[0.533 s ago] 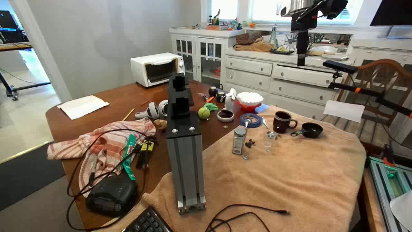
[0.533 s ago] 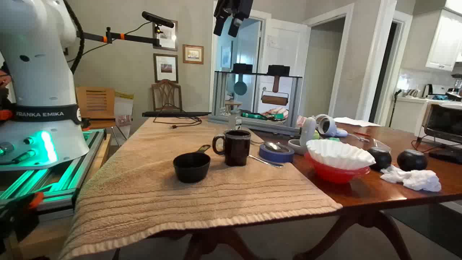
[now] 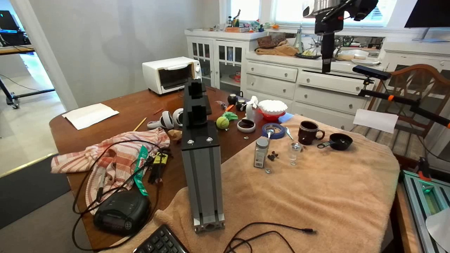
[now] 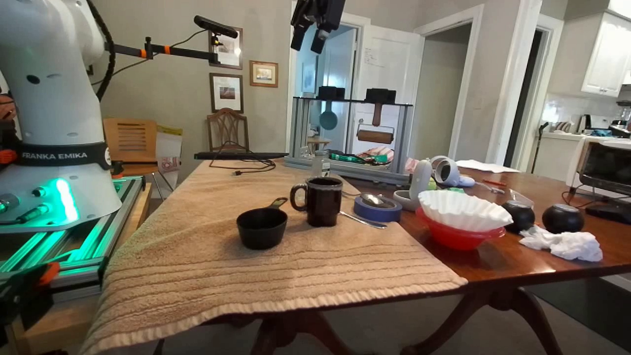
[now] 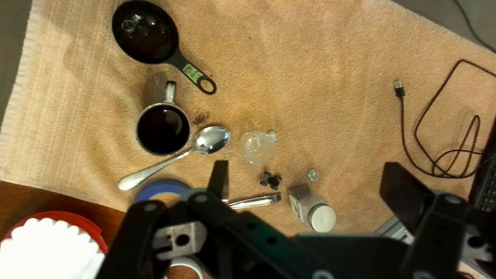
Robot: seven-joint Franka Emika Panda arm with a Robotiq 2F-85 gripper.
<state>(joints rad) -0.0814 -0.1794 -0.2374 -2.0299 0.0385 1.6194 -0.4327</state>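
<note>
1. The gripper hangs high above the tan towel, its jaws spread wide, with nothing between them.
2. Below it on the towel, a lidded jar stands upright, untouched.
3. Just beside the jar I can see some small dark pieces and a tiny clear bead. A little clear glass sits near those, also on the towel.
4. A spoon lies just beside the brown mug; the mug looks dark inside, and I can't tell whether it is filled.
5. The black measuring cup rests near the mug in both exterior views too.
6. In an exterior view, a second spoon lies on the roll of blue tape.
7. On the wooden table, beyond the towel's edge, a red bowl holds a white coffee filter.
8. A black cable lies looped on the towel, well apart from the mug.
</note>
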